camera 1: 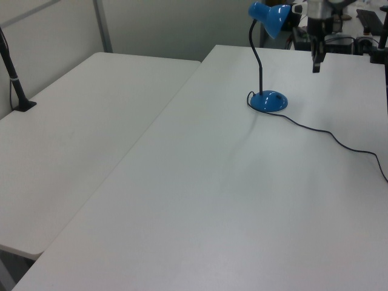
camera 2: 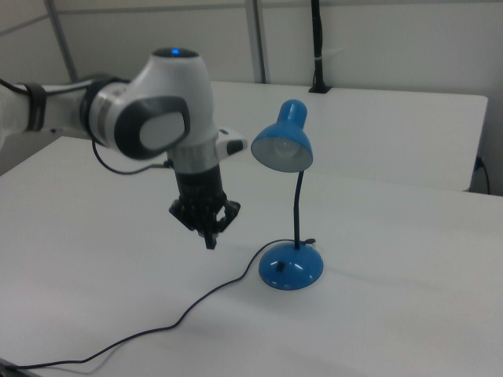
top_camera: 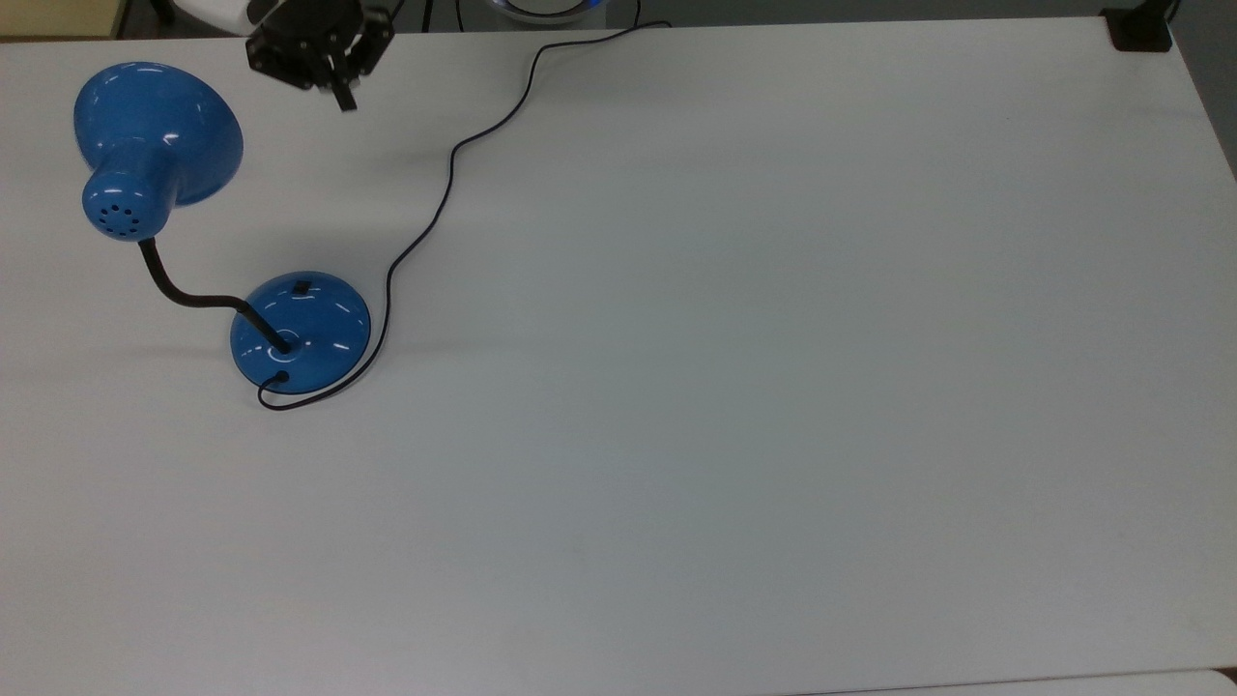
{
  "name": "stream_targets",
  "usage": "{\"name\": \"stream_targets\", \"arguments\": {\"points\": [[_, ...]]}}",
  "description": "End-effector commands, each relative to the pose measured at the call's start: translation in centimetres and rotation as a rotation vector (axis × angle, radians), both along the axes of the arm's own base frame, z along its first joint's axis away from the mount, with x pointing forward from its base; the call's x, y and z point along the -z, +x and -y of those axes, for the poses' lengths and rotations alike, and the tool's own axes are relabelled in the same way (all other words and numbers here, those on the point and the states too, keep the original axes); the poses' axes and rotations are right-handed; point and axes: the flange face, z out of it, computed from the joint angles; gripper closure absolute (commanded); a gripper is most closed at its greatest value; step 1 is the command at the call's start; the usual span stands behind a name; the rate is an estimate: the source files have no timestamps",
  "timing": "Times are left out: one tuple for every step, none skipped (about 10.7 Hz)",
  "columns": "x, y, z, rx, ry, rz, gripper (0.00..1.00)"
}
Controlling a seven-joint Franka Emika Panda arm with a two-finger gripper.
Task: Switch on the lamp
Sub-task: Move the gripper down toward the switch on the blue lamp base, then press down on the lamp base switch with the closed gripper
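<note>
Bare counter (top_camera: 773, 387) separates the hand (top_camera: 340, 97) from the lamp base (top_camera: 301, 332). Obstructions: shade (top_camera: 159, 135) overhanging at the top view's left, cord (top_camera: 435, 208) running just right of the base.

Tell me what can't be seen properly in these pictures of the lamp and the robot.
- Cord: its far end runs off the top view's upper edge, so where it plugs in stays unknown.
- Switch: a small black patch on the base; its position is too small to read.
- Gripper: dark against itself in the right view; the jaws can still be told to be shut.
- Arm: cut off by the right view's left edge.
</note>
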Motion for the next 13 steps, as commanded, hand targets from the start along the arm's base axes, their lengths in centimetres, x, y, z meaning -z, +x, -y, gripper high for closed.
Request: {"name": "stream_targets", "arguments": {"points": [[5.1, -0.9, 1.0, 0.09, 0.045, 0.172, 1.0], [6.4, -0.3, 1.2, 0.117, 0.042, 0.213, 1.0], [7.9, 0.5, 1.6, 0.162, 0.047, 0.237, 1.0], [9.0, 1.2, 2.0, 0.195, 0.038, 0.276, 1.0], [10.4, 2.0, 2.7, 0.253, 0.047, 0.324, 1.0], [11.1, 2.5, 3.2, 0.306, 0.06, 0.375, 1.0], [11.6, 2.8, 3.5, 0.348, 0.069, 0.416, 1.0], [11.8, 3.0, 3.8, 0.38, 0.077, 0.437, 1.0], [12.0, 3.3, 4.2, 0.415, 0.088, 0.458, 1.0], [12.2, 3.8, 4.7, 0.464, 0.114, 0.473, 1.0], [12.4, 4.3, 5.0, 0.487, 0.122, 0.486, 1.0], [12.5, 4.6, 5.2, 0.494, 0.12, 0.493, 1.0], [12.7, 4.9, 5.3, 0.496, 0.12, 0.493, 1.0]]}}
